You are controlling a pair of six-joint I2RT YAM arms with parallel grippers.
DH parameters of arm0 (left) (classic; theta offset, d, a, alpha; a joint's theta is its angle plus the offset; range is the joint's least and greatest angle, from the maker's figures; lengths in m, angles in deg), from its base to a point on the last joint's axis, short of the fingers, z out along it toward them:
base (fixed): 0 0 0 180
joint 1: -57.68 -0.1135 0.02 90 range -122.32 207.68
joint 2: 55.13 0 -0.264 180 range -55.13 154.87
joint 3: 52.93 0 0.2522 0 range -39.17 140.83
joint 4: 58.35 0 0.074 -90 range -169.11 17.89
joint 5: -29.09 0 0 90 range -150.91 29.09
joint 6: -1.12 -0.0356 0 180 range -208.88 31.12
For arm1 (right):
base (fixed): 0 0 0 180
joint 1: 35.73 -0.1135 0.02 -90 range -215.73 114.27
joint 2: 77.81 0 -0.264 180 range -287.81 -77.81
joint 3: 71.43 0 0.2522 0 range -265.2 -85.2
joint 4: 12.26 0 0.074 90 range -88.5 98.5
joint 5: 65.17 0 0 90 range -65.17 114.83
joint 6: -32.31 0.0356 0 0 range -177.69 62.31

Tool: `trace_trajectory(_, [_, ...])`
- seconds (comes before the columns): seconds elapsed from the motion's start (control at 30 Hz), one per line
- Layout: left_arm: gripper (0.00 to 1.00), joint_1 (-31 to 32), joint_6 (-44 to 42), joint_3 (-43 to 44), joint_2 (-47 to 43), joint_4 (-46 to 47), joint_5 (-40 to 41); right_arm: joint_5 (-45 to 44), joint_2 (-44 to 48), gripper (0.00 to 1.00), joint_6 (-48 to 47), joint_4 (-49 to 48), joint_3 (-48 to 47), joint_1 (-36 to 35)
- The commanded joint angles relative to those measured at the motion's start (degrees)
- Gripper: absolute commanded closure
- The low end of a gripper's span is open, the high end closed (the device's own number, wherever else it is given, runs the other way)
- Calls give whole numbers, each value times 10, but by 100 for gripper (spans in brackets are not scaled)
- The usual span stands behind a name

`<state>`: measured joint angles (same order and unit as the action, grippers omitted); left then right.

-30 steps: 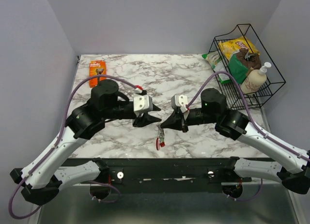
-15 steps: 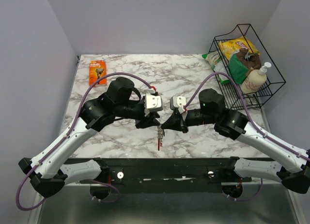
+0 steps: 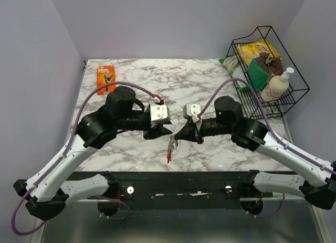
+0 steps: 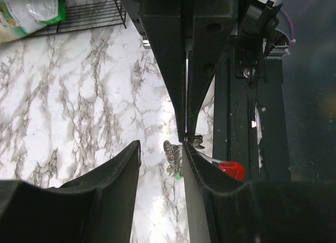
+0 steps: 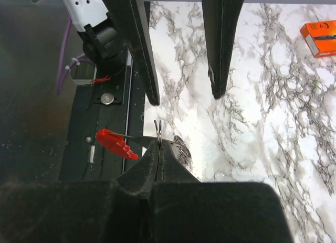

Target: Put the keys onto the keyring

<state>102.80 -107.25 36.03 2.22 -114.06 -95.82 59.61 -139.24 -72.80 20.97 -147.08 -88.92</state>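
Note:
My right gripper [image 3: 177,135] is shut on the keyring [image 5: 157,129], a thin dark loop that pokes up from its jaw tips. The keys [image 3: 171,146] dangle from there above the table's front edge: a patterned silvery key [image 5: 182,148], a red tag [image 5: 115,143] and a green head [image 4: 179,175]. The red tag also shows in the left wrist view [image 4: 232,169]. My left gripper [image 3: 164,129] is open and empty, just left of the bunch. Its fingers [image 4: 118,175] stand either side of a gap, and the right gripper's shut tips [image 4: 185,137] point at them.
An orange razor pack [image 3: 105,78] lies at the back left. A black wire basket [image 3: 268,70] with snack bags and a pump bottle stands at the back right, with a green bag [image 3: 231,64] beside it. The black front rail [image 3: 173,180] runs below the keys.
My left gripper has stayed beside the keys, but has sunk a little and turned slightly. The keys hang slightly lower. The right arm has barely moved.

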Motion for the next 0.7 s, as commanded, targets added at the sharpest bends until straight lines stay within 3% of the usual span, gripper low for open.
trace_trajectory(0.0, [57, 1, 4, 7, 39, -27, -24, -16, 2, 99, -4, -13, -18, -2])
trace_trajectory(0.33, [61, 1, -6, 16, 53, -43, -31, -21, 3, 99, -2, -15, -14, -2])
trace_trajectory(0.5, [47, 1, 8, 3, 23, -9, 8, -16, 0, 99, -3, -15, -14, -2])
trace_trajectory(0.67, [45, 1, 12, -12, -7, 23, -1, -19, 0, 99, -3, -18, -11, -2])
